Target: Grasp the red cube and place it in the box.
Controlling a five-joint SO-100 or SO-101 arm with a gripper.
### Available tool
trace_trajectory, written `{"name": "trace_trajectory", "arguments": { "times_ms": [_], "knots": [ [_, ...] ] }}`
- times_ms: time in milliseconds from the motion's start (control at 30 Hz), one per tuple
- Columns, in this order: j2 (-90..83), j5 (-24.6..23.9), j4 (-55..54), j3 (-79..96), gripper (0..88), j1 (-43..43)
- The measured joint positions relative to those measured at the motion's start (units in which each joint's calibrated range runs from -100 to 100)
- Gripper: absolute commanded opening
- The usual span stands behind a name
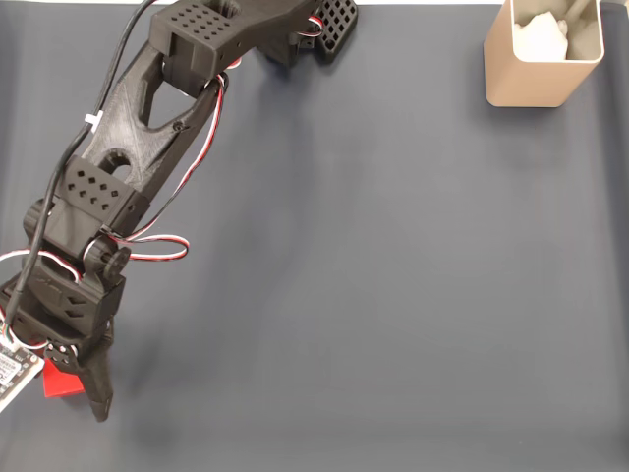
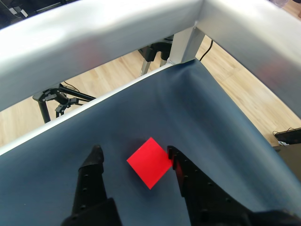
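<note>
In the wrist view we see the black two-finger gripper (image 2: 134, 153) with its jaws spread apart, one fingertip on each side of the small bright red plain-faced cube (image 2: 149, 162). The right fingertip (image 2: 173, 157) stands just beside the cube's right corner, whether touching we cannot tell; the left fingertip is apart from it. The cube lies flat on the dark blue-grey mat (image 2: 197, 108), corner-on to the camera.

In the fixed view we find the gripper (image 1: 84, 388) at the near left corner of the mat (image 1: 393, 275), the cube (image 1: 61, 383) partly covered by the black arm (image 1: 128, 157). A white square circuit board (image 1: 14, 374) with wires sits at the left edge, just beside the cube. The tall beige rectangular box with rounded corners (image 1: 526, 84) stands at the far right, well apart from the cube, with something white inside it.
</note>
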Motion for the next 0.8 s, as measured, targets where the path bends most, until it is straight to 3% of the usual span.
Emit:
{"name": "trace_trajectory", "arguments": {
  "times_ms": [800],
  "knots": [
    [0.00, -0.44, 2.31, 0.00, 29.3, -1.41]
  ]
}}
